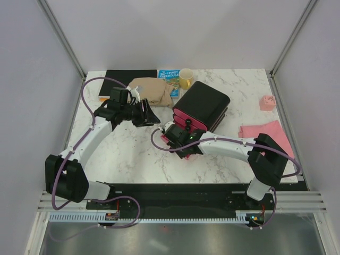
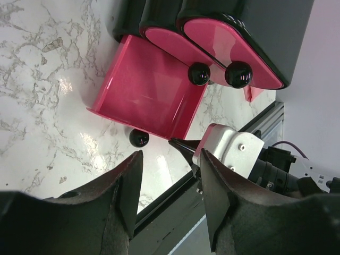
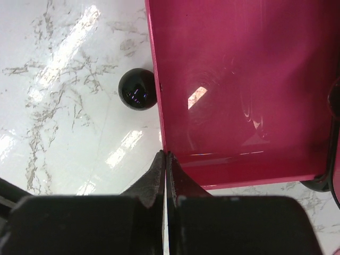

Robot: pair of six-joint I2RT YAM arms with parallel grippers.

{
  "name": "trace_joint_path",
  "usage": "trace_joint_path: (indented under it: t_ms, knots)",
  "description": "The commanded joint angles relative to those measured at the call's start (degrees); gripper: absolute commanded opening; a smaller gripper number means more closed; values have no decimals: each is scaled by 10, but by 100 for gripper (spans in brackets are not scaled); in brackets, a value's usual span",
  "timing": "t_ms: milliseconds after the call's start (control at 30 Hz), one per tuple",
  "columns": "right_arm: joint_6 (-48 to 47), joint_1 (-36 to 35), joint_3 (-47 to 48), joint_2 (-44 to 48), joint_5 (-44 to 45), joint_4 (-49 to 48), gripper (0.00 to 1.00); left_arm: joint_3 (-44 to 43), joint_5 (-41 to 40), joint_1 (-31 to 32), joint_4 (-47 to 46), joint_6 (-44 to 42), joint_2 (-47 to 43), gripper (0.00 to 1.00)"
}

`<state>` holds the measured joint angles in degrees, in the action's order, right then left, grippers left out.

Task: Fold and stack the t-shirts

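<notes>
The right gripper (image 3: 166,159) is clenched shut, tips at the front wall of the pulled-out drawer (image 3: 234,79), probably to move it; whether it nips the wall is unclear. The left gripper (image 2: 170,175) hangs released and empty at 9 o'clock of the drawer box (image 1: 204,103). The tan t-shirt (image 1: 151,91) lies bunched at the desk's (image 1: 133,154) 11 o'clock, the pink t-shirt (image 1: 265,132) at 3 o'clock, not yet stacked.

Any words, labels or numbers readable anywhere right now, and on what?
Blue booklet: white lettering on the cover, too small and blurred to read.
Nothing else in the overhead view shows readable text, and neither wrist view shows any.
</notes>
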<state>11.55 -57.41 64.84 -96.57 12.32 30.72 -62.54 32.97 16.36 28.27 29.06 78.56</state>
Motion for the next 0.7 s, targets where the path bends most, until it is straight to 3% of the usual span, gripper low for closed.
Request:
trace_joint_path:
  t_ms: [0,267,400,667]
  knots:
    - [8,4,20,-27,79,-7,0,-34,-7,-4,11,-24,-14,54]
    - [6,26,25,-19,132,9,0,-40,-3,-3,22,-20,-22,54]
    - [-6,45,24,-13,171,20,13,-36,-2,-3,23,-17,-21,54]
    - [-42,94,23,-3,187,22,25,-43,3,-4,23,-14,-14,54]
